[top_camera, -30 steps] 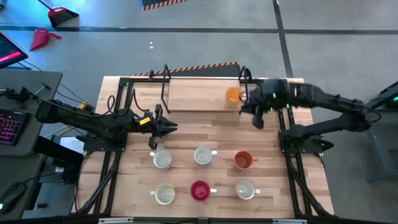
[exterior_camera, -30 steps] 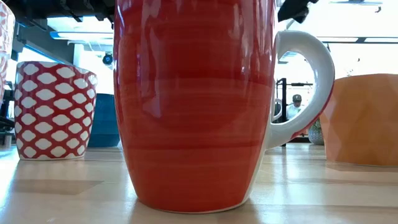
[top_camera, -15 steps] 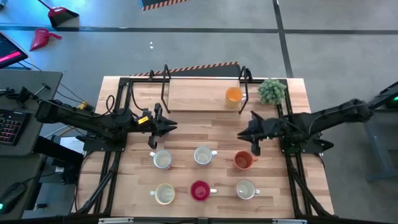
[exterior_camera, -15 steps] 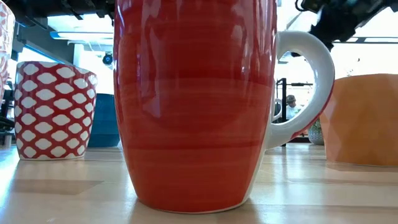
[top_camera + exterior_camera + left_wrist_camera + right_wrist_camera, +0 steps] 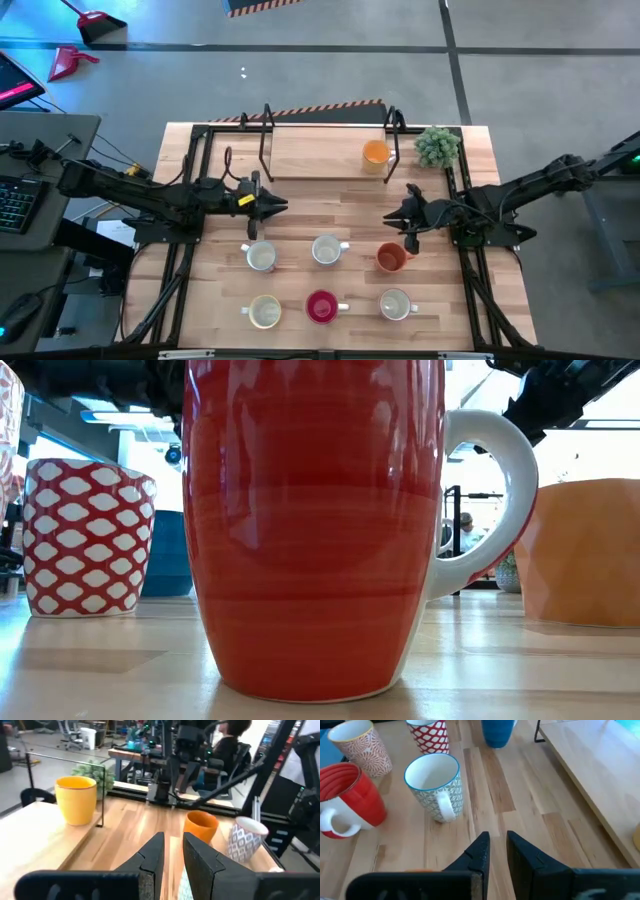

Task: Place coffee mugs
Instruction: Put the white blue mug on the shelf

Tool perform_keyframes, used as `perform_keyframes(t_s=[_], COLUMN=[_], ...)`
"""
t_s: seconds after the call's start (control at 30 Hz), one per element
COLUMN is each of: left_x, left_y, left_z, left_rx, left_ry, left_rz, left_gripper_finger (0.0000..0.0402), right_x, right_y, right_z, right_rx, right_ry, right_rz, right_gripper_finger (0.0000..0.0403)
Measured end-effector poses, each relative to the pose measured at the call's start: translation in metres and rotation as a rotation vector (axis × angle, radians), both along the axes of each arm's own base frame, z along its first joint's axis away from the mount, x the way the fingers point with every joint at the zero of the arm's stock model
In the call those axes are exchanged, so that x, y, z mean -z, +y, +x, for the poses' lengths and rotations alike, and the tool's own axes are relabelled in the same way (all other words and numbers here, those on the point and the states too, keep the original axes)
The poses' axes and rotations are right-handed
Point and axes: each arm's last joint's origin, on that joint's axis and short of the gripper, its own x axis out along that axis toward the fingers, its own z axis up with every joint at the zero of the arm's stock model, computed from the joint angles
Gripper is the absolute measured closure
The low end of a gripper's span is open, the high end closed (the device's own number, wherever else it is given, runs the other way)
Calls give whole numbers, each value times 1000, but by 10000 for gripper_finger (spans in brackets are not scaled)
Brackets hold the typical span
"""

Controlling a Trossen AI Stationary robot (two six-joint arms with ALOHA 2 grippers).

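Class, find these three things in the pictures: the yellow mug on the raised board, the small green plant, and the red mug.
yellow mug (image 5: 375,152), high view, on its open top.
green plant (image 5: 437,146), high view, middle of its leaves.
red mug (image 5: 351,794), right wrist view, on its outer wall.

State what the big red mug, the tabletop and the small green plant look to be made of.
Red mug with white handle: likely glazed ceramic, glossy, with reflections on its side. Tabletop: pale wooden planks, visible grain and seams, matte to satin finish. Small green plant: bushy foliage; real or artificial cannot be told.
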Motion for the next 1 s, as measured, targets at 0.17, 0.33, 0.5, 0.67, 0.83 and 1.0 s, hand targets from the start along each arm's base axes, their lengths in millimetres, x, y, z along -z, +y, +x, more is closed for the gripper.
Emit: perform_keyframes(t_s=[0.17,0.33,0.5,0.67,0.83,1.0], left_x=[-26,-55,-66,-48,-39,-29], left_y=[-4,-15,-29,-45,-53,-60], left_z=[4,6,24,57,94,123], left_rx=[15,78,119,196,179,190], left_ry=[152,295,309,422,488,595], left_rz=[49,77,59,97,77,117], left_gripper_finger=[342,342,342,341,341,341], right_x=[0,0,0,-1,-1,0], right_y=[-1,-1,-1,-1,-1,-1], right_z=[0,0,0,0,0,0], right_rx=[44,76,81,81,69,45], right_ry=[-8,-16,-17,-18,-14,-2], right_rz=[1,27,35,33,31,25], right_gripper_finger=[359,359,359,359,359,359])
